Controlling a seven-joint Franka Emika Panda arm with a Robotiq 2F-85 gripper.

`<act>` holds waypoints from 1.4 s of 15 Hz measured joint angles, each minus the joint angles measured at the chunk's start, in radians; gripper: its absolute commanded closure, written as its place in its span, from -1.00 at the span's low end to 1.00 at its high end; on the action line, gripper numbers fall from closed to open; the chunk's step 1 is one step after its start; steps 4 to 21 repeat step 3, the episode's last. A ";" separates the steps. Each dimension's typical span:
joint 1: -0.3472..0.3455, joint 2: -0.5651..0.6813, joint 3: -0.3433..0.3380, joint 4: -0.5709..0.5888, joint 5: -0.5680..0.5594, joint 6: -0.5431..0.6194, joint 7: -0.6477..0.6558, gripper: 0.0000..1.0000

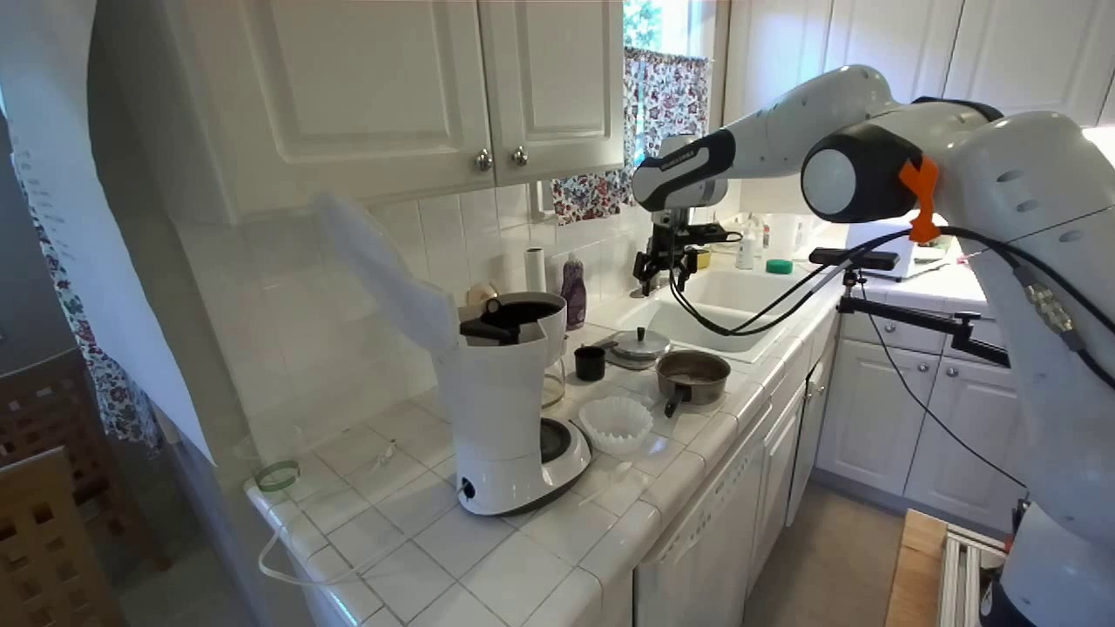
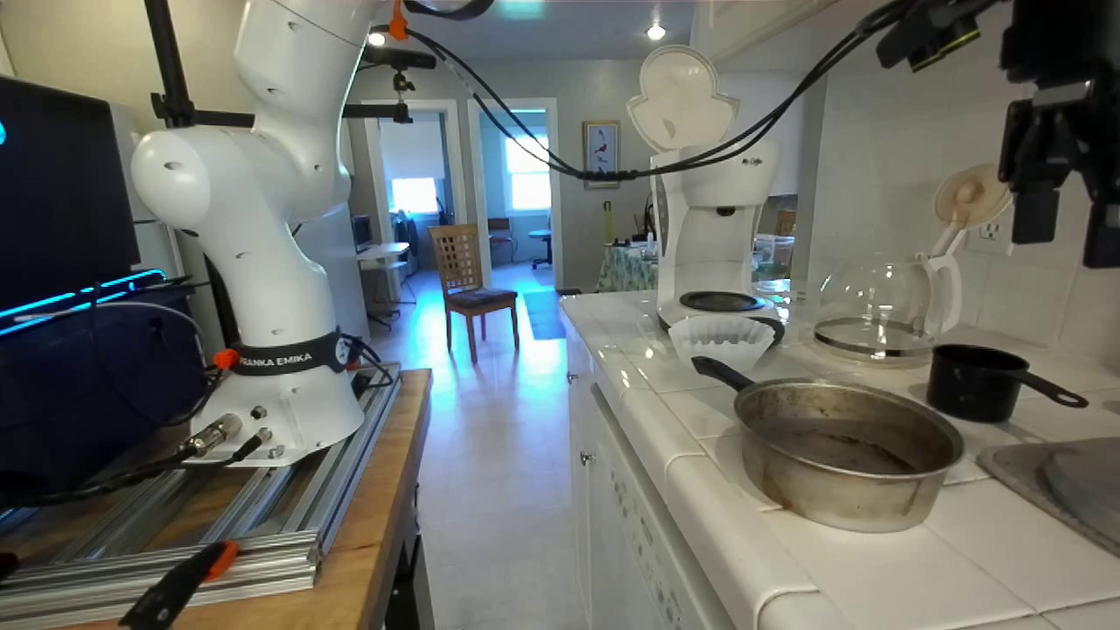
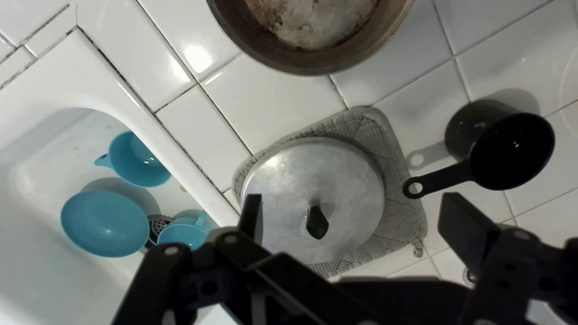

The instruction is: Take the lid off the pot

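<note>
Black two-finger gripper (image 3: 356, 221), poised above the white tiled countertop (image 1: 531, 566) and directed downward. The fingers (image 3: 463, 230) stand wide apart with nothing held between them. In the wrist view, one finger overlaps the edge of the lid (image 3: 311, 176), and the other lies across the tiles beyond the quilted potholder (image 3: 402, 221); in both exterior views, open space separates the gripper from the countertop. The lid, a round, silvery metal disc with a black knob (image 3: 317, 222), rests knob upward on the grey potholder, off the saucepan (image 2: 840, 499). The saucepan, low-walled, metallic and stained within, stands upright and uncovered near the counter's front edge, just beside the potholder without touching it; its dark handle (image 2: 722, 372) points toward a fluted coffee filter (image 1: 616, 424). At another side of the potholder, an upright black long-handled cup (image 3: 510, 149) has its handle turned toward the lid. The white sink (image 3: 81, 81) adjoins this area and contains light blue dishes (image 3: 104, 223). Farther along the countertop are a glass carafe (image 2: 875, 289) with a white grip (image 2: 947, 293) and a white coffee maker (image 1: 496, 418) whose top (image 2: 682, 96) is raised. A purple bottle (image 1: 574, 292) stands near the tiled wall (image 1: 444, 235). White cabinets (image 1: 366, 96) line the wall above. The white robot arm (image 1: 1037, 200) extends over the counter from a base (image 2: 280, 411) mounted on metal rails (image 2: 359, 472), these lying on a wooden surface (image 2: 372, 542).
</note>
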 measured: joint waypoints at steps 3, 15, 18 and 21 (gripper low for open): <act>0.003 -0.018 0.000 -0.025 0.000 0.002 0.000 -1.00; 0.003 -0.018 0.000 -0.025 0.000 0.002 0.000 -1.00; 0.003 -0.018 0.000 -0.025 0.000 0.002 0.000 -1.00; 0.003 -0.018 0.000 -0.025 0.000 0.002 0.000 -1.00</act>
